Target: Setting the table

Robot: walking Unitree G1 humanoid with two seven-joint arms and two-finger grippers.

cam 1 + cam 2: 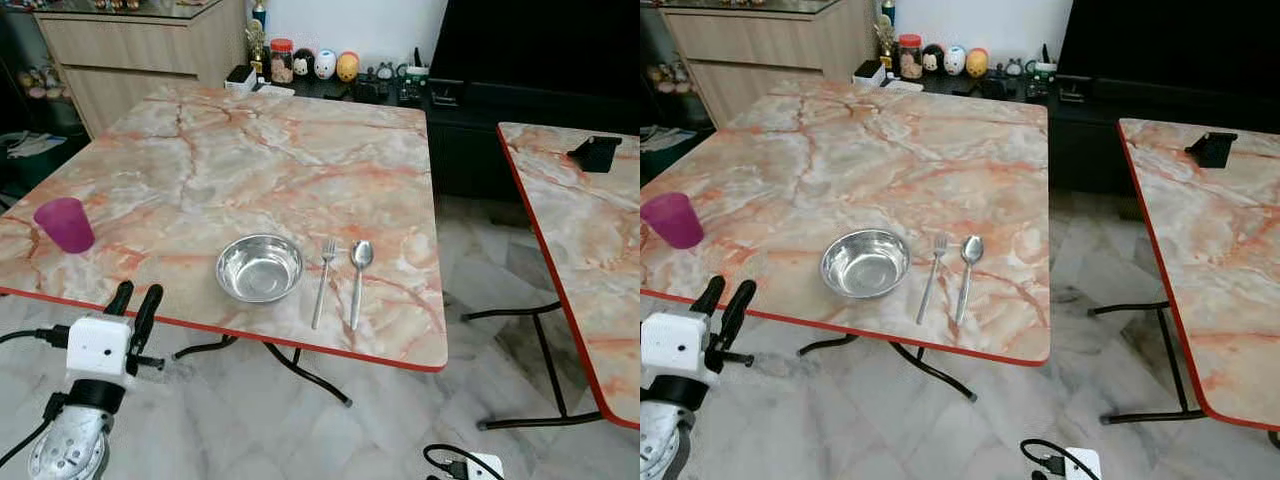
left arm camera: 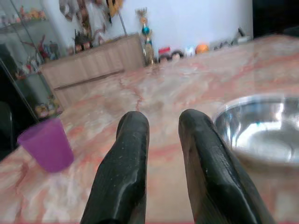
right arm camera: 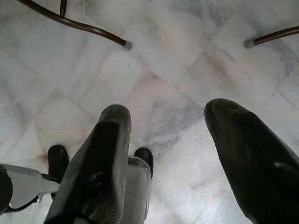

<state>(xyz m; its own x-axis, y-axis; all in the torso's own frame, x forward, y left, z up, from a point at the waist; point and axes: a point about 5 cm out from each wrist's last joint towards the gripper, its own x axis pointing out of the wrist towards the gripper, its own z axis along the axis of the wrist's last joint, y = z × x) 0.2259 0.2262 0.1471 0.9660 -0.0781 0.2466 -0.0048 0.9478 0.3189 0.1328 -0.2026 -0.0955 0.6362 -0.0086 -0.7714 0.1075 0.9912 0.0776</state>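
Note:
A steel bowl [image 1: 260, 268] sits near the front edge of the marble table [image 1: 280, 150]. To its right lie a fork [image 1: 323, 283] and a spoon [image 1: 358, 275], side by side. A purple cup [image 1: 65, 224] stands upright at the table's left edge. My left gripper [image 1: 137, 293] hovers at the front edge, left of the bowl and right of the cup. Its fingers [image 2: 131, 154] are a narrow gap apart and hold nothing. My right gripper [image 3: 168, 116] hangs low over the floor, open and empty.
A second marble table [image 1: 580, 250] stands to the right with a black object [image 1: 597, 152] on it; a strip of tiled floor lies between the tables. Behind are a dark TV console [image 1: 470, 100] with small figurines [image 1: 325, 64] and a wooden cabinet [image 1: 140, 50].

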